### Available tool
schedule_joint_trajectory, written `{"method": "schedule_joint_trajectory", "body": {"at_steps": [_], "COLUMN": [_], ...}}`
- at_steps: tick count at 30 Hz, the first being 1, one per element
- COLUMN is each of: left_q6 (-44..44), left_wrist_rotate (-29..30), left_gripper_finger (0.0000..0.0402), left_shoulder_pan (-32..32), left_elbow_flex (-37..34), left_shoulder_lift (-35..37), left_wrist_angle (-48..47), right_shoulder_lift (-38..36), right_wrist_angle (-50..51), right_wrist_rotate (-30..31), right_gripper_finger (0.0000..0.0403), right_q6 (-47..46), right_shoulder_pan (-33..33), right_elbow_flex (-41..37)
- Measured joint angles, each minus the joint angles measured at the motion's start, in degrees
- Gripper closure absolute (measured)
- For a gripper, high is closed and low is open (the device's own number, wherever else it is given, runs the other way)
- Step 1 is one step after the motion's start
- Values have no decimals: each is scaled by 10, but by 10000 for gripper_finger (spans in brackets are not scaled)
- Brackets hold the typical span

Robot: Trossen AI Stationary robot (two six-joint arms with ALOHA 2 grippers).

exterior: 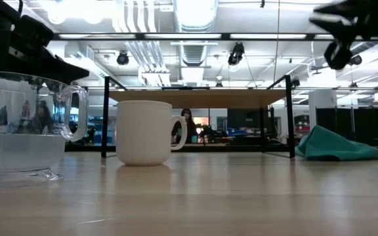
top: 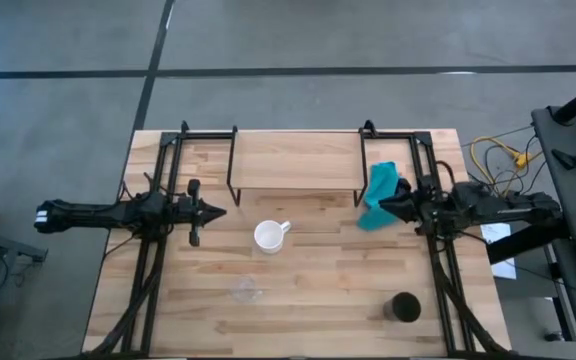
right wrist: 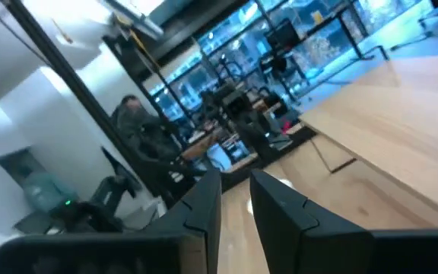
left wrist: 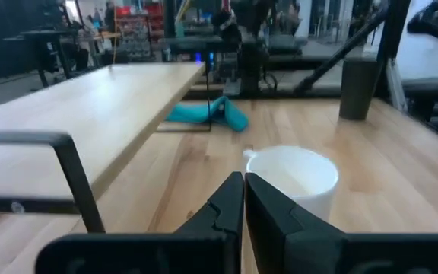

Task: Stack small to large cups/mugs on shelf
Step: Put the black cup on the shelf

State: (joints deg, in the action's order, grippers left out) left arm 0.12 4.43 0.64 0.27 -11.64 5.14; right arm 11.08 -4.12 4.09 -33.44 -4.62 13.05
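The white handled mug (top: 269, 236) stands on its base mid-table, in front of the shelf (top: 296, 160); it also shows in the low view (exterior: 146, 131) and in the left wrist view (left wrist: 295, 183). The clear glass cup (top: 246, 291) stands nearer the table's near edge, large in the low view (exterior: 25, 128). The black cup (top: 404, 308) stands at the near right. My left gripper (top: 213, 211) hovers shut, left of the mug (left wrist: 243, 194). My right gripper (top: 383, 203) hovers above the teal cloth, its fingers a narrow gap apart (right wrist: 234, 190).
A teal cloth (top: 378, 195) lies crumpled by the shelf's right legs, under my right gripper. The shelf board (left wrist: 105, 106) stands on thin black legs along the far edge. Black arm frames run down both table sides. Bare tabletop lies between mug and black cup.
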Motion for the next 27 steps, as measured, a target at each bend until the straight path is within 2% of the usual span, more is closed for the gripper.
{"method": "schedule_joint_trajectory", "body": {"at_steps": [2, 4, 10, 12, 19, 27], "left_q6": [-34, -53, -25, -26, -27, -27], "left_wrist_rotate": [1, 4, 8, 8, 9, 9], "left_gripper_finger": [402, 402, 402, 402, 402, 402], "left_shoulder_pan": [0, 0, 0, 0, 0, 0], "left_elbow_flex": [3, 22, 108, 140, 276, 398], "left_shoulder_lift": [0, 0, -11, -24, -119, -222], "left_wrist_angle": [42, 42, 44, 10, -117, -117], "right_shoulder_lift": [32, 74, 226, 278, 433, 547], "right_wrist_angle": [63, 128, 299, 350, 519, 729], "right_wrist_rotate": [0, 0, -14, -29, -32, -45], "right_gripper_finger": [335, 335, 335, 335, 335, 335], "right_q6": [8, 18, 83, 110, 135, 138], "right_shoulder_pan": [-1, -1, -1, -1, -1, -1], "right_elbow_flex": [57, 119, 300, 361, 573, 775]}}
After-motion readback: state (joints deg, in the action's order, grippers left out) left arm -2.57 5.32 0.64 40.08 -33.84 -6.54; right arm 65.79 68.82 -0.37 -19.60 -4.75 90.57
